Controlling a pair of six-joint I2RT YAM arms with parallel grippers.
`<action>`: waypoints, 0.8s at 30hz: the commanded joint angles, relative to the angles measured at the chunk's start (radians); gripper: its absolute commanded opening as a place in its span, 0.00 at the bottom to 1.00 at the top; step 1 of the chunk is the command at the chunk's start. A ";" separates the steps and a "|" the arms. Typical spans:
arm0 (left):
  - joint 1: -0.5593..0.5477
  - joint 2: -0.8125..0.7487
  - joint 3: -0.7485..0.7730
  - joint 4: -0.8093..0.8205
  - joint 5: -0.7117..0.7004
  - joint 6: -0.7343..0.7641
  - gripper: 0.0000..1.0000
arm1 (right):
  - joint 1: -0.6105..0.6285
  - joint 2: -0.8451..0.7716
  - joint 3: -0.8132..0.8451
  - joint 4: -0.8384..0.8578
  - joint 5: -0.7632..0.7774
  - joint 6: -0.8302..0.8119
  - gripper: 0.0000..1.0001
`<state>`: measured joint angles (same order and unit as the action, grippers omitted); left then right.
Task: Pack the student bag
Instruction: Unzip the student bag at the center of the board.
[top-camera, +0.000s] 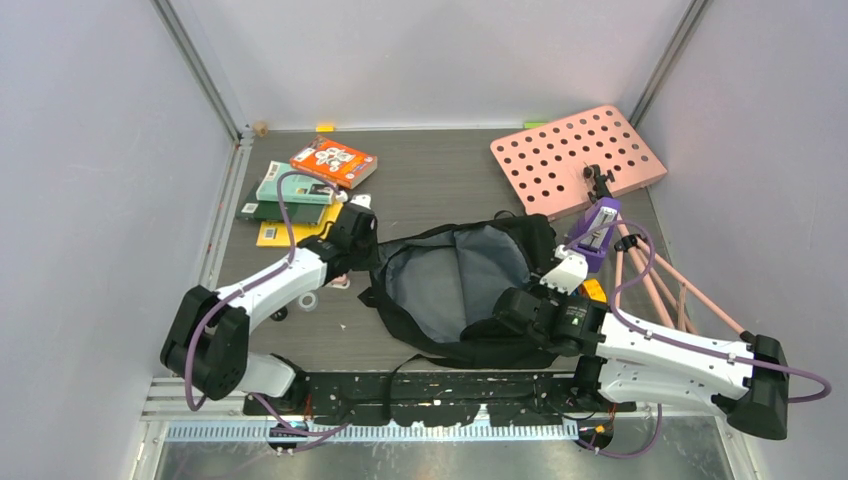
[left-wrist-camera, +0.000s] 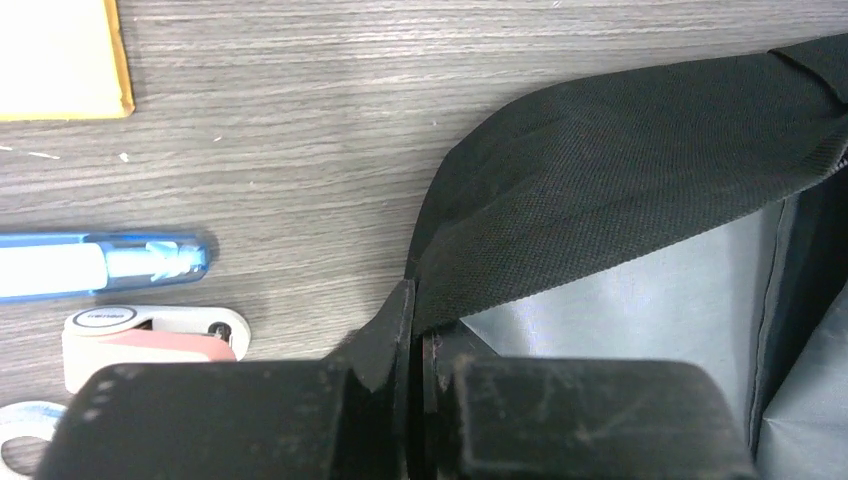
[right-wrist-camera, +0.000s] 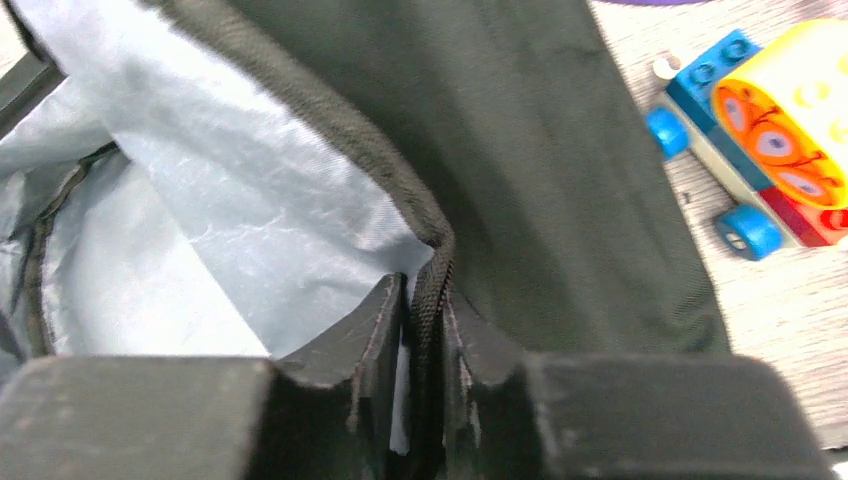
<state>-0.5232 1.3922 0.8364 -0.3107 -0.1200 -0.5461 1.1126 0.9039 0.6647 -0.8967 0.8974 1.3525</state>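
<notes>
- The student bag (top-camera: 460, 280), a large black soft fabric backpack with grey lining, lies in the middle of the grey wood-grain tabletop (top-camera: 440, 170). It sits between the two arms, and its mouth gapes upward so the lining shows.
- The left pincer (left-wrist-camera: 417, 320) is clamped tight on the black fabric rim at the bag's left side. A fold of cloth rises from between its jaws.
- The right pincer (right-wrist-camera: 425, 325) is at the bag's right rim, its jaws nearly together. The zip-edged rim and a bit of grey lining are pinched between them.
- Left of the bag, a translucent blue pen (left-wrist-camera: 100, 265) lies on the tabletop. A small flat white-and-pink gadget (left-wrist-camera: 150, 335) lies just beside the pen, and the corner of a yellow card (left-wrist-camera: 60, 55) lies farther off.
- At the far left lie an orange paperback book (top-camera: 333, 162) and a teal and a dark green book.
- A toy vehicle of coloured plastic bricks with blue wheels (right-wrist-camera: 770, 140) stands near the bag's right side, apart from the fabric.
- A flat pink board with round holes (top-camera: 578, 160) lies at the far right corner. Thin pink rods (top-camera: 660, 280) stretch along beside the right arm.
</notes>
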 joint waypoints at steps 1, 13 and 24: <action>0.003 -0.068 -0.028 0.025 -0.064 0.009 0.00 | 0.001 -0.044 0.011 -0.178 0.109 0.123 0.33; 0.003 -0.104 -0.055 0.074 0.076 0.008 0.00 | -0.001 -0.125 0.172 -0.212 0.212 -0.155 0.82; 0.003 -0.122 -0.047 0.095 0.155 -0.008 0.00 | -0.001 -0.011 0.283 0.205 -0.132 -0.844 0.89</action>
<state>-0.5232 1.3064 0.7818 -0.2733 -0.0078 -0.5446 1.1122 0.7555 0.8650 -0.8635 0.8948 0.7994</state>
